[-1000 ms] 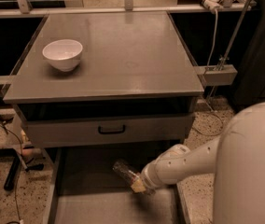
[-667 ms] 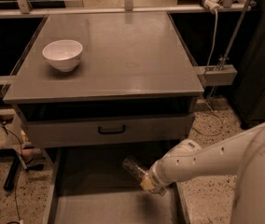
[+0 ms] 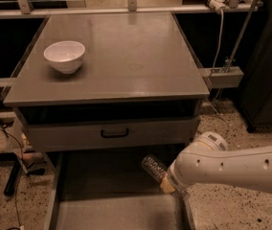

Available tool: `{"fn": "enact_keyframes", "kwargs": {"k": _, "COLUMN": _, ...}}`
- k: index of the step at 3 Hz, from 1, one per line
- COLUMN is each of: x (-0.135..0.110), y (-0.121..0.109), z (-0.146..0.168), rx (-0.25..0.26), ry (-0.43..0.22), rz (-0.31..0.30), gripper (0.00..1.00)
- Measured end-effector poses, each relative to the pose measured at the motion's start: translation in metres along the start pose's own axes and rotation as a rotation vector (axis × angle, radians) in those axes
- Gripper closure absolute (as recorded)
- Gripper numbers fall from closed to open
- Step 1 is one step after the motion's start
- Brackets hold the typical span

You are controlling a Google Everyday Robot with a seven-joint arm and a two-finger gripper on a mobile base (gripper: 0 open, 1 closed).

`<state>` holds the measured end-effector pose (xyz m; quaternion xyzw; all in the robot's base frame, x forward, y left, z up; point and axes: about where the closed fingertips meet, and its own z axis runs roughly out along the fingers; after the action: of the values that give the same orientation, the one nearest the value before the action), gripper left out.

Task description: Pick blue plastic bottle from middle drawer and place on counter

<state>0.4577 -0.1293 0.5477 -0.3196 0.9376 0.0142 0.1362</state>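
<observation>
- The desk (image 3: 126, 56) fills the upper half of what I can see: a broad, flat grey top with a slight shine, standing on a speckled floor (image 3: 251, 138).
- The robot's white arm (image 3: 232, 169) comes in from the lower right. It reaches leftward across the right edge of the open drawer, with its rounded joint just below the desk's front right corner.
- The open drawer (image 3: 107, 190) is pulled out at the bottom of the view, beneath the desk. It is a wide grey tray with a plain flat floor and low side walls.
- A closed drawer front (image 3: 69, 137) sits above it, directly under the desk top, with a black handle (image 3: 114, 133) at its middle.
- A white bowl (image 3: 64, 55) stands upright on the left part of the desk, well apart from everything else.
- The bottle (image 3: 154, 166) is clear and ribbed. It is over the right side of the open drawer, close to the right wall, tilted with its free end up and to the left. It is not on the desk.
- The tool (image 3: 167, 181) is at the tip of the arm, raised above the open drawer's right side, and is clamped on the bottle's lower end; most of it is hidden behind the arm.
</observation>
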Motion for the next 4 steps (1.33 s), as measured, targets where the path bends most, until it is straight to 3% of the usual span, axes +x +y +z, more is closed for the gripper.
{"fn": "enact_keyframes", "kwargs": {"k": 1, "x": 0.001, "y": -0.002, "z": -0.044, "rx": 0.047, "ry": -0.004, "rz": -0.001, "gripper": 1.0}}
{"fn": "enact_keyframes", "kwargs": {"k": 3, "x": -0.003, "y": -0.011, "z": -0.065, "rx": 0.07, "ry": -0.012, "rz": -0.003, "gripper": 1.0}}
{"fn": "enact_keyframes", "kwargs": {"k": 4, "x": 0.007, "y": -0.033, "z": -0.106, "rx": 0.098, "ry": 0.001, "rz": 0.038, "gripper": 1.0}}
